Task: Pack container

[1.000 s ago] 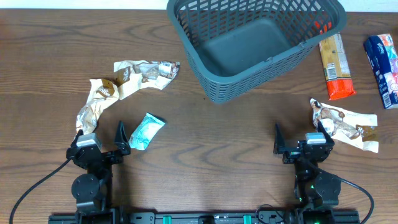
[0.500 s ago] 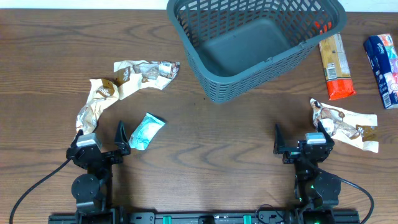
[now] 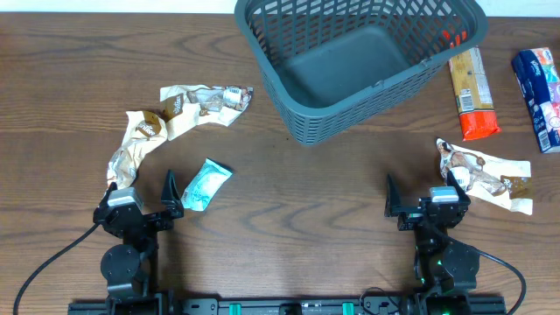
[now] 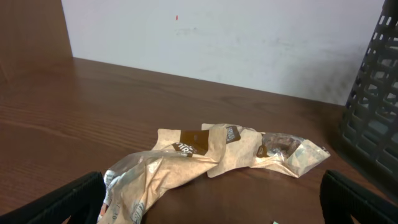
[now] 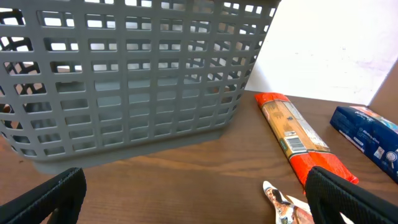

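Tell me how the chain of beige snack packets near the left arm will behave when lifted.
The snack packet chain lies crumpled in a bent arc, so it is probably floppy and would dangle from one gripped packet. Its thin, glossy film suggests it is light and perhaps slippery.

Wooden table, crumpled brown wrappers, teal packet, orange-ended packet, blue pack

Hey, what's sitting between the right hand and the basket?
Nothing: only bare table lies between the right hand and the basket, as the overhead and right wrist views both show.
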You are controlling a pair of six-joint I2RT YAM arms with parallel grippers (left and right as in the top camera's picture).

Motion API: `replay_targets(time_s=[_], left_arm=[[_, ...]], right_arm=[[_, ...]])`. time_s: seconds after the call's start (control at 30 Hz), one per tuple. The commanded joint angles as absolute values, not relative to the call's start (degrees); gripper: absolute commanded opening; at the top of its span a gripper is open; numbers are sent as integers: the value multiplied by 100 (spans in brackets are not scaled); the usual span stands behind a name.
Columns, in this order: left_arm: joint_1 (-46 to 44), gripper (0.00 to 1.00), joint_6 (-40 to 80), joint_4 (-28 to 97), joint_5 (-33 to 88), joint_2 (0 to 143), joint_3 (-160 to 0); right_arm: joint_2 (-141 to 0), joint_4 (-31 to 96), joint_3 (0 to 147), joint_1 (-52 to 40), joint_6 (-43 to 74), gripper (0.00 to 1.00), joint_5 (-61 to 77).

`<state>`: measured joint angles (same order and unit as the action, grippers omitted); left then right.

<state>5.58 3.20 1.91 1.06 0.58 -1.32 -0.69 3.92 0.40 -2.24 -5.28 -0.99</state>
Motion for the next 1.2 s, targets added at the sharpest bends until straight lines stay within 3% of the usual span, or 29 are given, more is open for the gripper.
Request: replay_targets(time_s=[0.0, 0.87, 1.07, 1.17], left_arm=[[587, 98, 355, 412, -51, 19, -23], [580, 98, 403, 399, 38, 21, -23], [582, 99, 626, 167, 2517, 23, -327], [582, 98, 1168, 375, 3153, 23, -751]], right_arm=[[-32, 427, 32, -266, -607, 99, -60], [-32, 427, 32, -266, -607, 99, -60], [-32, 261, 82, -266, 139, 99, 539], [-32, 274, 451, -266, 290, 99, 646]])
